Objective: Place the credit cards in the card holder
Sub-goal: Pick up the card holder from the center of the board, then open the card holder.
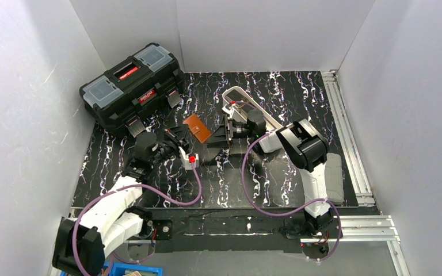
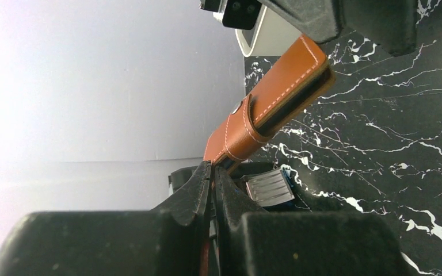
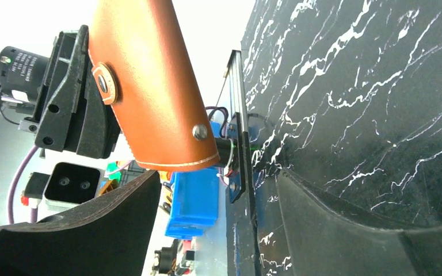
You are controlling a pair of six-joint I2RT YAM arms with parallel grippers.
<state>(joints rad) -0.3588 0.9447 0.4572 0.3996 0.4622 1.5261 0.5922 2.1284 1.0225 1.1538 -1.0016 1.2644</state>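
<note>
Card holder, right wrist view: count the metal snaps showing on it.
2. One snap sits on the round strap tab at the card holder's left edge; the other stud is near its lower rounded end. More may be hidden on the far side.

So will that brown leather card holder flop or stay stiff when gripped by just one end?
Probably fairly stiff: pinched by the left claw at one end, the brown leather card holder sticks out straight without sagging. Likely light, since that thin pinch alone carries it. The smooth leather could slip if pushed.
</note>
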